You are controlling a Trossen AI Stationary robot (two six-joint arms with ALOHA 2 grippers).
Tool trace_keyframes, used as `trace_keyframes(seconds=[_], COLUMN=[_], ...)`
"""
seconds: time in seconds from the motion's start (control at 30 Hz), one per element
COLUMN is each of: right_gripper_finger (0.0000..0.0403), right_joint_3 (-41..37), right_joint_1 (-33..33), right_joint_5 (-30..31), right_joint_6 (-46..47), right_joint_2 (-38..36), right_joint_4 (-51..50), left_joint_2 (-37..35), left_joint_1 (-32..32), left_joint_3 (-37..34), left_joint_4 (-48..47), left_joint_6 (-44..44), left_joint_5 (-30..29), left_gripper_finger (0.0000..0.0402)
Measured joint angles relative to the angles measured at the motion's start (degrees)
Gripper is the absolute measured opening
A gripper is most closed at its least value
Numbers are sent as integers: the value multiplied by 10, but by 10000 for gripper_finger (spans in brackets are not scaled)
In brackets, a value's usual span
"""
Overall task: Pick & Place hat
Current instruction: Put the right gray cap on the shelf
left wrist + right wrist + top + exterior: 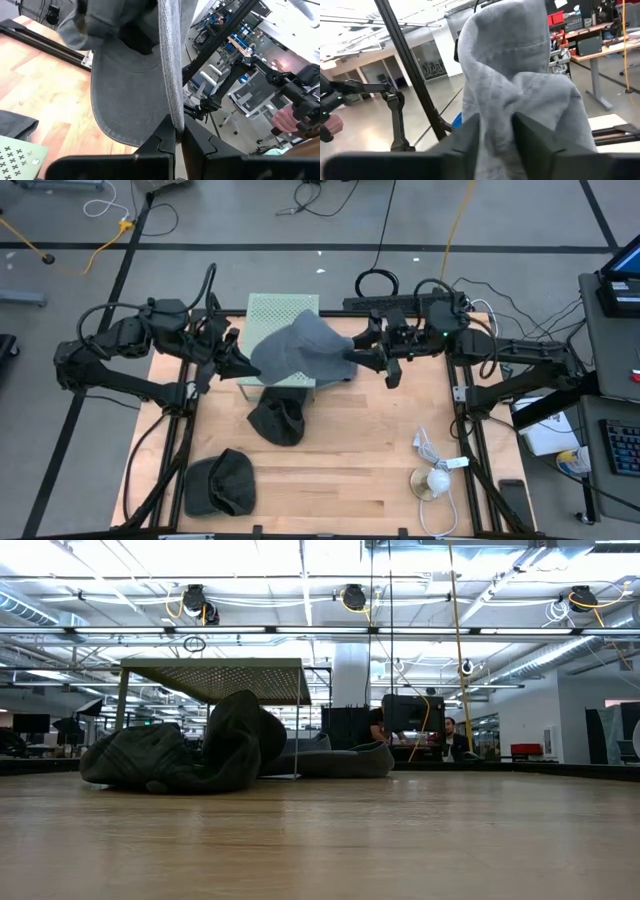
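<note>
I hold the grey fabric baseball cap [300, 348] between both arms, raised above the pale green perforated metal stand [283, 310] at the far middle of the wooden desk [340, 470].

**Gripper state.** The left gripper [240, 362] is closed on the cap's left edge; in the left wrist view its fingers [161, 142] pinch the thin edge of the brim. The right gripper [356, 357] is closed on the cap's right side; the right wrist view shows bunched crown fabric [515, 100] gathered between its fingers.

**Handling.** I judge the cap light and soft. The crown folds and bunches under grip, so it gives no firm shape to push against. The brim is the stiffer part and looks the more reliable hold. The cloth is unlikely to slip or break, but a loose fold could pull free if the arms move apart.

**Count.**
- Caps: four. One grey, held; one grey cap on the desk just right of the stand; one dark cap [277, 420] crumpled on the desk just near of the stand; one dark cap [220, 483] at the near left.
- Stands: one.
- One white cabled device [436, 476] at the near right.
</note>
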Motion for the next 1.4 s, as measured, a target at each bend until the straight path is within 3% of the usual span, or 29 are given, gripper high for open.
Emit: trace_keyframes(seconds=[0.13, 0.3, 0.57, 0.77, 1.0, 1.23, 1.4], right_gripper_finger=[21, 28, 17, 17, 17, 17, 17], right_joint_3=[0, 0, 8, 109, 244, 334, 357], right_joint_1=[1, 1, 0, 0, 0, 0, 0], right_joint_5=[-11, -34, -96, -106, -104, -99, -56], right_joint_6=[51, 142, 184, 102, -19, -115, -191], right_joint_2=[-4, -23, -59, -54, -21, 17, 36], right_joint_4=[6, -2, -34, -250, -467, -607, -657], left_joint_2=[1, 1, 1, 1, 1, 1, 1], left_joint_1=[0, 2, 4, 4, 4, 4, 4], left_joint_3=[0, 0, 0, 0, 0, 0, 0], left_joint_4=[0, 0, -6, -22, -21, -21, -20], left_joint_6=[-2, -2, 38, 88, 96, 111, 117], left_joint_5=[-13, -18, -14, -13, -17, -17, -32], left_gripper_finger=[9, 11, 80, 110, 119, 120, 120])
